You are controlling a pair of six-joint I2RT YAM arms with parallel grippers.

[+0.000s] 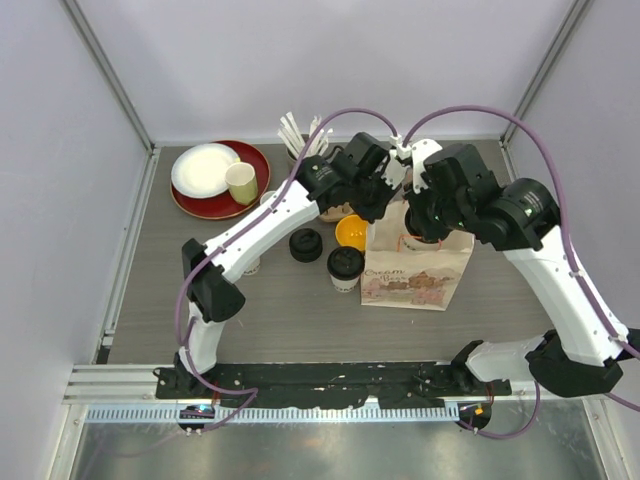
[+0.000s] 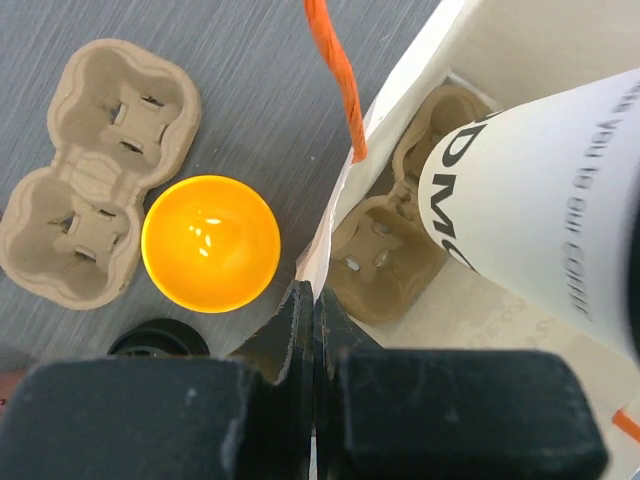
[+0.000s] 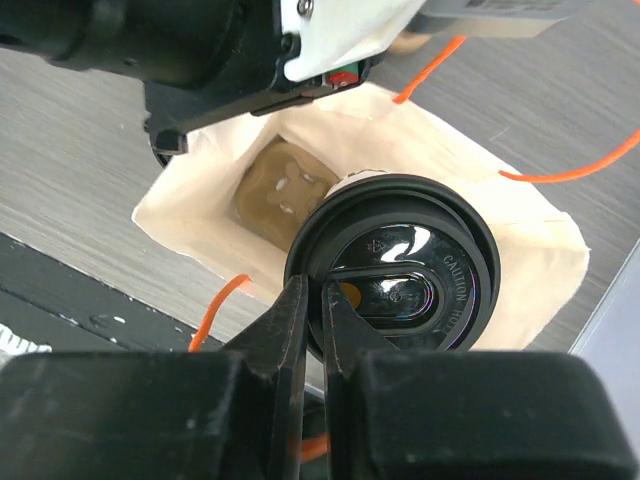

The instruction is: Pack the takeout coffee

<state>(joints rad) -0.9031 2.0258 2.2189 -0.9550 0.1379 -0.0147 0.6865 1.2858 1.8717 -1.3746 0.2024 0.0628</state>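
Note:
One takeout coffee [image 3: 400, 268], a white paper cup with a black lid, hangs over the open paper bag [image 3: 200, 205]. My right gripper [image 3: 315, 292] is shut on the lid's rim. The cup's printed side [image 2: 560, 200] shows in the left wrist view, above a cardboard carrier [image 2: 385, 250] lying inside the bag. My left gripper [image 2: 313, 295] is shut on the bag's top edge [image 2: 330, 215]. A second lidded takeout coffee [image 1: 345, 268] stands on the table left of the bag [image 1: 415, 272]. From above, both grippers [image 1: 385, 198] [image 1: 425, 225] meet over the bag's mouth.
An orange bowl [image 2: 210, 243] and a loose black lid [image 1: 305, 244] sit left of the bag. A spare cardboard carrier [image 2: 95, 170] lies beside the bowl. At the back left, a red plate [image 1: 190, 203] holds a white plate and a green mug [image 1: 241, 182].

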